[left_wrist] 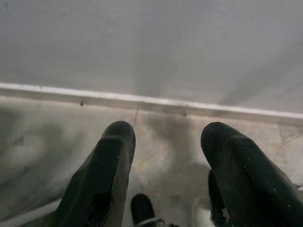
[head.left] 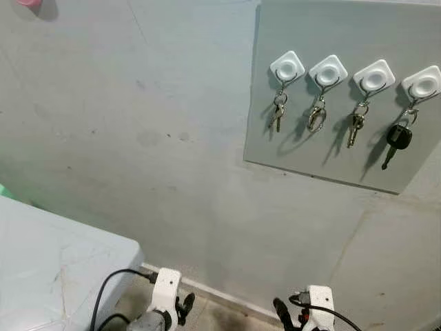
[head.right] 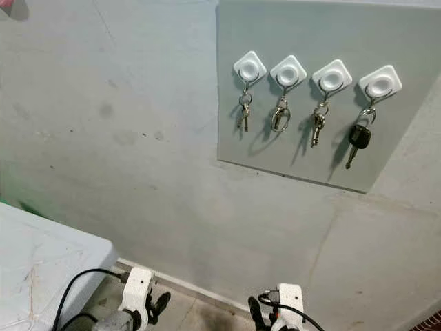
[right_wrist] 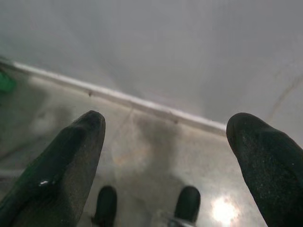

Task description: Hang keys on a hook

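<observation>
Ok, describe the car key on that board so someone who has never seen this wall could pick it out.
On the grey wall hangs a grey board carrying a row of four white square hooks. The car key dangles from the hook furthest to the robot's right. It alone has a chunky black plastic head; the other three hooks hold small bare-metal items.

A board (head.left: pixel 331 124) is mounted on the wall (head.left: pixel 138 124), up and to the right in the scene. Four hooks (head.left: pixel 287 67) sit in a row across its upper part, one set of keys (head.left: pixel 278 114) hanging from each — the car key (head.left: pixel 397 138) on the rightmost. Low at the left, near the robot, stands a desk (head.left: pixel 55 262), its far edge close to the wall. Below, both arms hang over the floor (left_wrist: pixel 165 151) just before the baseboard (left_wrist: pixel 151 104) — left tool (left_wrist: pixel 165 137) on the left, right tool (right_wrist: pixel 165 137) on the right.
</observation>
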Motion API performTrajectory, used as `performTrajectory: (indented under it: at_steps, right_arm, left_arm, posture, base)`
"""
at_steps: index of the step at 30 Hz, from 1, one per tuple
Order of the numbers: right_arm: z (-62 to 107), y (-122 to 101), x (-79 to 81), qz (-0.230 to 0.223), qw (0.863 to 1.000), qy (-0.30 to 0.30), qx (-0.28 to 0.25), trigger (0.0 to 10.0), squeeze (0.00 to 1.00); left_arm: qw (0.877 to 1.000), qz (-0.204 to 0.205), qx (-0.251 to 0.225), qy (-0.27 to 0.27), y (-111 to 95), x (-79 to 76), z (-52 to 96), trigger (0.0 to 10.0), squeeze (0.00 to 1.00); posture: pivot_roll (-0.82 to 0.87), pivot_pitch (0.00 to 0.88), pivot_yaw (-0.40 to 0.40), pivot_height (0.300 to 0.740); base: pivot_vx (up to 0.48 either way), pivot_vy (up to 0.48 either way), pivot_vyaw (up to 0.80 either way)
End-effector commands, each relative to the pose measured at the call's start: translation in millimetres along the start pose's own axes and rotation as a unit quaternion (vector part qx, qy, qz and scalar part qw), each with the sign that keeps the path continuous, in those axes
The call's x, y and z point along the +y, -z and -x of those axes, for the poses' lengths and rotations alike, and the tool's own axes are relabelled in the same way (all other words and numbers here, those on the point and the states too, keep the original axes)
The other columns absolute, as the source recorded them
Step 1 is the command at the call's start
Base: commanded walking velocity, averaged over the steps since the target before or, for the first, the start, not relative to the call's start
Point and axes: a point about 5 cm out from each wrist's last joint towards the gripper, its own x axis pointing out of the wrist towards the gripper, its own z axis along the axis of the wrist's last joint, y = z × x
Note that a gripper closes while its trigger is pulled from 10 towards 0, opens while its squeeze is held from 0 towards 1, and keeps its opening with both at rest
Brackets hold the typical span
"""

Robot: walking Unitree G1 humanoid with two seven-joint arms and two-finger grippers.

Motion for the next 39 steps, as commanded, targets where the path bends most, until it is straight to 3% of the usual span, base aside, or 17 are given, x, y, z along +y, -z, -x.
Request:
performTrajectory:
  at_steps: [1,7,8,9,10,13,19,39]
  right_arm:
    - [3.8,10.4,-2.7,0.008,1.000,0.015,0.020,10.0,1.00]
    - [13.8,30.6,-12.0,0.005,0.997,0.049,0.061,10.0,1.00]
    - [15.4,34.0,-12.3,0.002,0.997,0.048,0.068,10.0,0.79]
    - [16.4,36.3,-12.4,0.000,0.996,0.047,0.072,10.0,0.79]
    - [17.6,39.1,-12.2,0.007,0.996,0.047,0.079,10.0,0.00]
    - [21.0,46.2,-13.1,-0.009,0.994,0.056,0.092,10.0,0.00]
    - [26.2,58.7,-10.7,0.016,0.991,0.056,0.124,10.0,0.00]
    - [27.8,63.2,-9.5,0.025,0.988,0.056,0.138,10.0,0.00]
  left_arm:
    - [1.000,0.006,0.013,-0.016,5.8,4.3,1.9,10.0,0.00]
    - [0.999,0.032,0.027,-0.033,15.7,8.4,5.5,10.0,0.00]
    - [0.998,0.035,0.028,-0.037,16.7,9.7,6.1,10.0,0.00]
    - [0.998,0.037,0.028,-0.040,17.3,10.5,6.4,10.0,0.00]
    - [0.998,0.040,0.030,-0.044,18.9,12.0,7.3,10.0,0.00]
    - [0.997,0.049,0.036,-0.054,23.4,14.6,9.4,10.0,0.00]
    - [0.996,0.041,0.061,-0.051,37.2,15.4,14.6,10.0,0.00]
    - [0.995,0.049,0.064,-0.051,42.7,15.2,17.1,10.0,0.00]
  posture:
    - [0.14,0.000,0.046,0.740]
    - [0.13,0.000,0.049,0.740]
    - [0.13,0.000,0.049,0.740]
    - [0.13,0.000,0.049,0.740]
    - [0.13,0.000,0.049,0.740]
    - [0.13,0.000,0.046,0.740]
    - [0.12,0.000,0.048,0.740]
    - [0.13,0.000,0.046,0.740]
  base:
    - [0.000,0.000,0.00]
    - [0.000,0.000,0.00]
    - [0.000,0.000,0.00]
    - [0.000,0.000,0.00]
    - [0.000,0.000,0.00]
    - [0.000,0.000,0.00]
    - [0.000,0.000,0.00]
    - [0.000,0.000,0.00]
